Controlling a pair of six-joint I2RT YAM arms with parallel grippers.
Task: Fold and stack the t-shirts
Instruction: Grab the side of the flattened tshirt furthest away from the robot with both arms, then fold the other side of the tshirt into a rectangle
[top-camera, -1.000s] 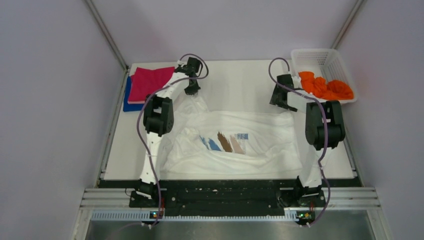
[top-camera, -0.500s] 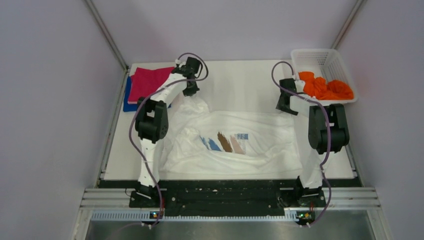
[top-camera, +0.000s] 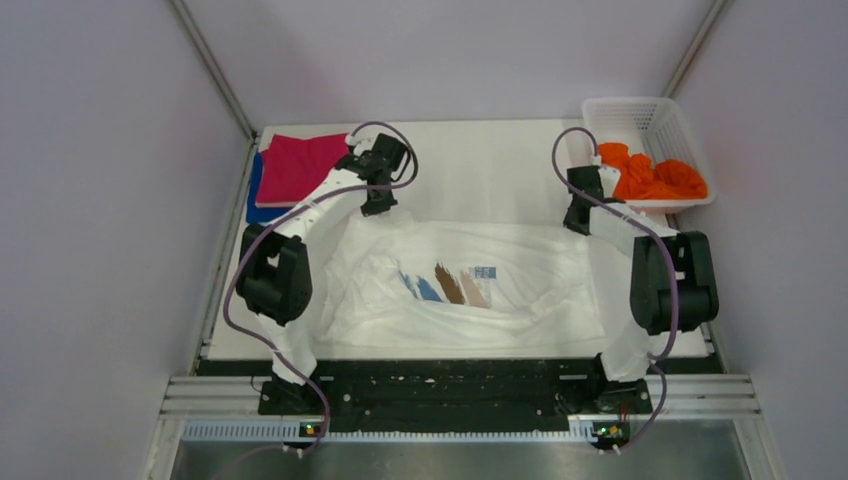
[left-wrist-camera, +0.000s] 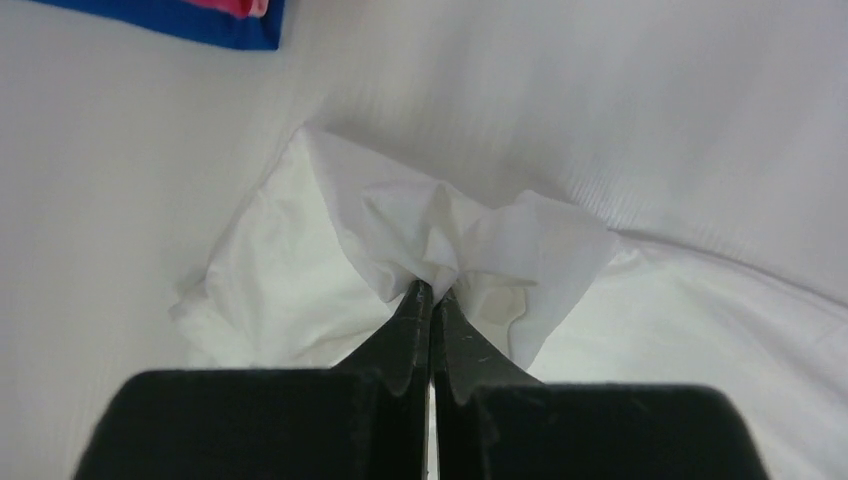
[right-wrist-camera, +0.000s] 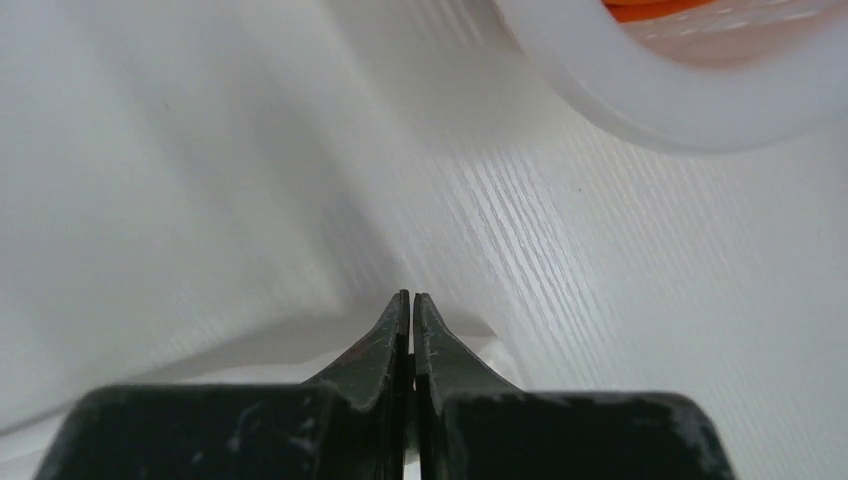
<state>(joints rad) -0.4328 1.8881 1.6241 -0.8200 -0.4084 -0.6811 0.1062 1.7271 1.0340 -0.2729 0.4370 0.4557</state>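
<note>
Four t-shirts are counted: one white shirt (top-camera: 520, 285), one magenta shirt (top-camera: 300, 165), one blue shirt (top-camera: 257, 207) and one orange shirt (top-camera: 655, 178). One basket (top-camera: 640, 110) and one table (top-camera: 480, 170) are seen. Two grippers are counted — the left gripper (left-wrist-camera: 430, 292) and the right gripper (right-wrist-camera: 411, 297) — with two fingers each.

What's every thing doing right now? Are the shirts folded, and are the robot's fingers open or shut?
White shirt: spread out, wrinkled, not folded.
Magenta shirt: folded, lying on the blue one.
Blue shirt: flat, underneath.
Orange shirt: crumpled in the basket.
Left fingers: shut on the white shirt.
Right fingers: shut; grip on cloth unclear.
</note>
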